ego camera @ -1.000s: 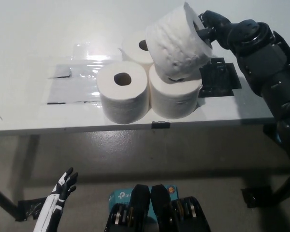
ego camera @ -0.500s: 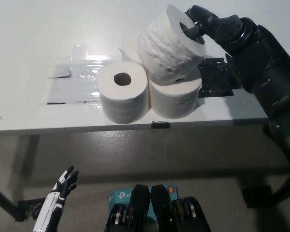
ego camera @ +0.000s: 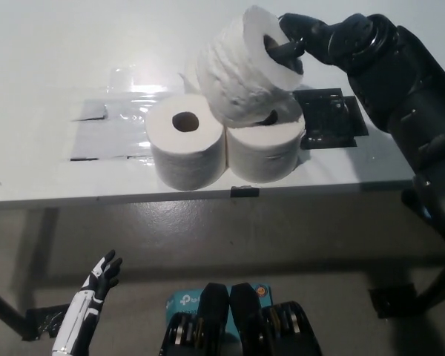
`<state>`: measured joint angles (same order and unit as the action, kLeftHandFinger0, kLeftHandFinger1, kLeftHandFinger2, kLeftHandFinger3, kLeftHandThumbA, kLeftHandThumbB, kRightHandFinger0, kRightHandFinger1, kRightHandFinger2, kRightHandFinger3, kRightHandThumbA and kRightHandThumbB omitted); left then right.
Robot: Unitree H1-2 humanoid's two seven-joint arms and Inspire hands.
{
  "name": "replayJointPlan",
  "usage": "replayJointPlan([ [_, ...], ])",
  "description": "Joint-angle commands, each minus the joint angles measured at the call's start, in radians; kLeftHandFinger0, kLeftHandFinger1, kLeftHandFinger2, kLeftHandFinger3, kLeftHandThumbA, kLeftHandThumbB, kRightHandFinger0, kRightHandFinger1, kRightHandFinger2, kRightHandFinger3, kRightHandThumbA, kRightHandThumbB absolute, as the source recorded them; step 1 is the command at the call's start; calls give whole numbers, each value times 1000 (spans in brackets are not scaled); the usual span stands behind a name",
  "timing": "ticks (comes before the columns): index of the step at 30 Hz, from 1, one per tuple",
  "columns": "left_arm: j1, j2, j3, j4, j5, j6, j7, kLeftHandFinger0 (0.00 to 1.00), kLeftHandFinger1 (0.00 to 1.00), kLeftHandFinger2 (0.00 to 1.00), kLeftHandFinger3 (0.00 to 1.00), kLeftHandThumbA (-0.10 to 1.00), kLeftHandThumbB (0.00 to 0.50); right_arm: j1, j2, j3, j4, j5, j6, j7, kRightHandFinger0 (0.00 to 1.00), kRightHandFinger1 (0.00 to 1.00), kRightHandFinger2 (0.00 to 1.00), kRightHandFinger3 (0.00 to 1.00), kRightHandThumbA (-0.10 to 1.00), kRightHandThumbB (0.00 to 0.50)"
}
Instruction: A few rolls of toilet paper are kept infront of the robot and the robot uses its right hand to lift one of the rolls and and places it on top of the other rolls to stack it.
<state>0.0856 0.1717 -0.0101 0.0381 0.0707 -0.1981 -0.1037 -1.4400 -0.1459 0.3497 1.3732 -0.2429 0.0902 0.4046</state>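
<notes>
A white toilet roll (ego camera: 241, 68) hangs tilted above the group on the table, with my black right hand (ego camera: 311, 41) shut on its upper right end, a finger hooked into the core. Below it stand two upright rolls: the front left roll (ego camera: 185, 148) with its core hole showing, and the front right roll (ego camera: 265, 148), partly covered by the lifted one. A third roll behind them is almost hidden. My white left hand (ego camera: 96, 285) rests low at the lower left, fingers apart, holding nothing.
The white table (ego camera: 59, 59) carries a clear plastic sheet (ego camera: 111, 122) to the left of the rolls and a black plate (ego camera: 330, 119) to their right. The table's front edge (ego camera: 208, 194) runs just before the rolls; grey floor lies below.
My right hand has carried the held roll leftward, from over the front right roll to above the middle of the group. The left hand has stayed put.
</notes>
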Motion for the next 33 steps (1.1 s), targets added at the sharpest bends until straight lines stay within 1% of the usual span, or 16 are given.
replayJointPlan([
  [1, -5, 23, -6, -30, 10, -7, -11, 1000, 1000, 1000, 1000, 1000, 217, -110, 4, -15, -6, 12, -22, 115, 1000, 1000, 1000, 1000, 747, 314],
  [4, -5, 20, -9, -27, 13, -11, -10, 1000, 1000, 1000, 1000, 1000, 231, -131, 8, 2, -2, -11, -2, 115, 1000, 1000, 1000, 1000, 778, 366],
  [8, -8, 21, -10, -30, 15, -12, -10, 1000, 1000, 1000, 1000, 1000, 238, -155, 13, 11, -5, -22, 1, 116, 1000, 1000, 1000, 1000, 763, 386],
  [9, -10, 25, -12, -34, 20, -11, -11, 1000, 1000, 1000, 1000, 1000, 231, -166, 16, 11, -7, -25, 11, 115, 1000, 1000, 1000, 1000, 744, 423],
  [13, -16, 26, -12, -32, 23, -13, -11, 1000, 1000, 1000, 1000, 1000, 232, -181, 18, 3, -6, -28, 25, 100, 1000, 1000, 1000, 1000, 694, 442],
  [14, -17, 26, -13, -32, 26, -14, -11, 1000, 1000, 1000, 1000, 1000, 220, -184, 17, 5, -5, -30, 25, 107, 1000, 1000, 1000, 1000, 708, 439],
  [19, -21, 24, -12, -26, 16, -18, -12, 1000, 1000, 1000, 1000, 1000, 234, -216, 1, 31, 1, -48, 0, 207, 1000, 1000, 1000, 1000, 850, 355],
  [20, -20, 24, -12, -25, 16, -18, -13, 1000, 1000, 1000, 1000, 1000, 239, -222, -3, 31, -1, -46, -1, 219, 1000, 1000, 1000, 1000, 895, 367],
  [22, -20, 21, -12, -21, 13, -18, -12, 1000, 1000, 1000, 1000, 1000, 241, -233, -14, 20, -16, -38, -7, 217, 1000, 1000, 1000, 1000, 1000, 354],
  [25, -33, 20, -9, -11, 7, -28, -11, 1000, 1000, 1000, 1000, 1000, 229, -255, -38, -35, -45, 2, -26, 169, 1000, 1000, 1000, 1000, 1000, 353],
  [26, -41, 21, -6, -9, 0, -24, -13, 1000, 1000, 1000, 1000, 1000, 223, -259, -51, -92, -79, 42, -35, 124, 1000, 1000, 1000, 1000, 1000, 331],
  [28, -63, 20, -2, 0, -10, -23, -14, 1000, 1000, 1000, 1000, 1000, 216, -256, -97, -156, -180, 63, -72, 55, 1000, 1000, 1000, 1000, 1000, 332],
  [29, -71, 20, -2, 2, -11, -22, -15, 1000, 1000, 1000, 1000, 1000, 211, -261, -98, -160, -180, 58, -72, 54, 1000, 1000, 1000, 1000, 1000, 414],
  [30, -85, 20, -1, 2, -12, -17, -15, 1000, 1000, 1000, 1000, 1000, 202, -247, -126, -218, -267, 80, -74, 18, 1000, 1000, 1000, 1000, 1000, 349],
  [32, -117, 19, 3, 11, -16, -9, -14, 1000, 1000, 1000, 1000, 1000, 202, -238, -160, -280, -392, 94, -67, -16, 1000, 1000, 1000, 1000, 1000, 347],
  [33, -127, 20, 4, 13, -16, -4, -13, 1000, 1000, 1000, 1000, 1000, 201, -227, -175, -303, -461, 98, -55, -23, 1000, 1000, 1000, 1000, 1000, 364],
])
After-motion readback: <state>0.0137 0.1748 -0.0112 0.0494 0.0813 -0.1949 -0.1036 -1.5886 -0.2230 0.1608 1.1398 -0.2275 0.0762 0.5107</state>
